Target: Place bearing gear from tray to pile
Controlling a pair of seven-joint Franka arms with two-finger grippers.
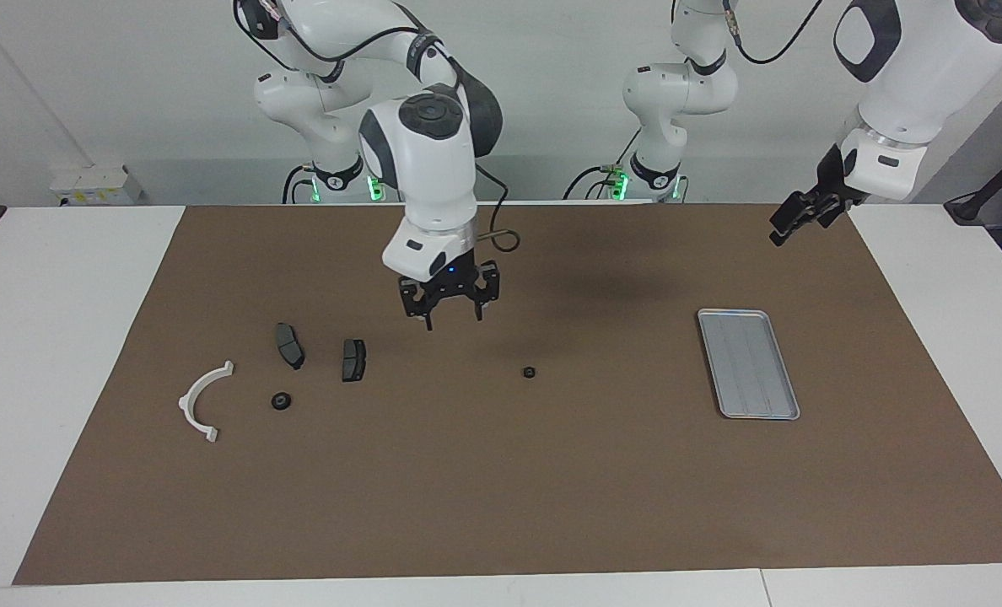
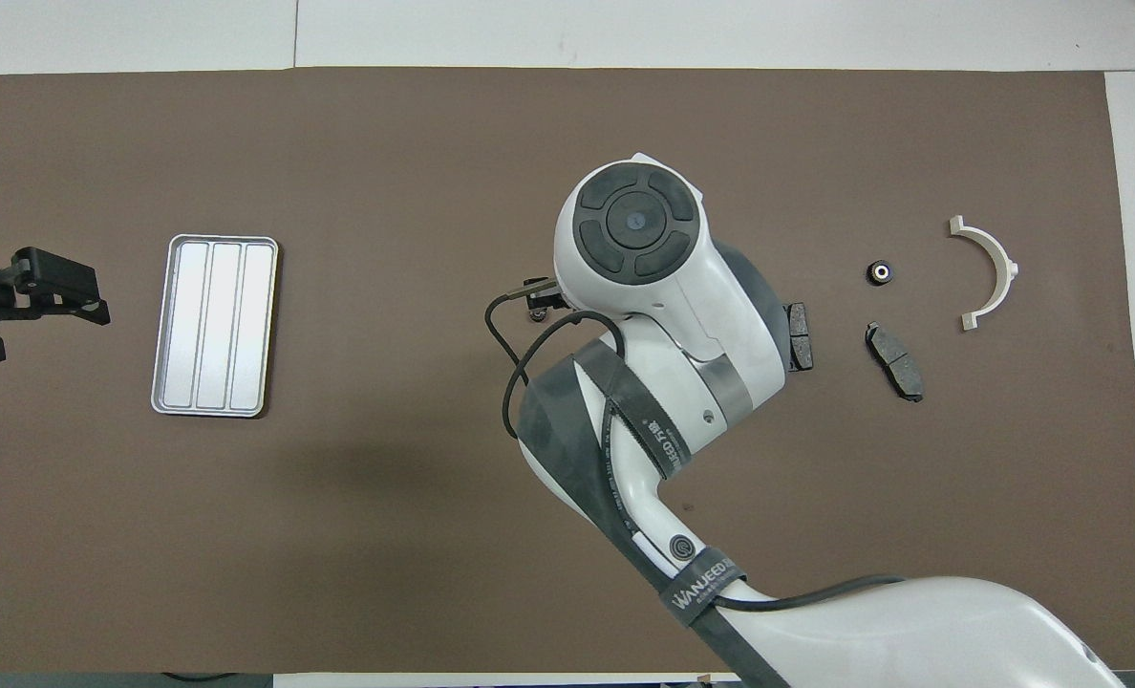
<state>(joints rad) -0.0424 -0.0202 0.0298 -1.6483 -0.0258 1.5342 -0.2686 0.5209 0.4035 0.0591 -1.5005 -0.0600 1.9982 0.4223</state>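
Observation:
The silver ribbed tray point(image 1: 747, 362) point(image 2: 214, 325) lies toward the left arm's end of the mat with nothing in it. One small black bearing gear point(image 1: 530, 371) point(image 2: 536, 313) sits alone on the mat mid-table. A second bearing gear point(image 1: 280, 401) point(image 2: 879, 273) rests in the pile, between the white half-ring bracket point(image 1: 202, 403) point(image 2: 993, 272) and two dark brake pads point(image 1: 289, 345) point(image 1: 353, 360). My right gripper point(image 1: 454, 314) hangs open and holds nothing, over the mat between the pile and the lone gear. My left gripper point(image 1: 792, 223) point(image 2: 47, 301) waits open in the air beside the tray.
A brown mat point(image 1: 501, 506) covers most of the white table. In the overhead view the right arm's wrist point(image 2: 644, 277) hides its own gripper and part of one brake pad point(image 2: 799, 334).

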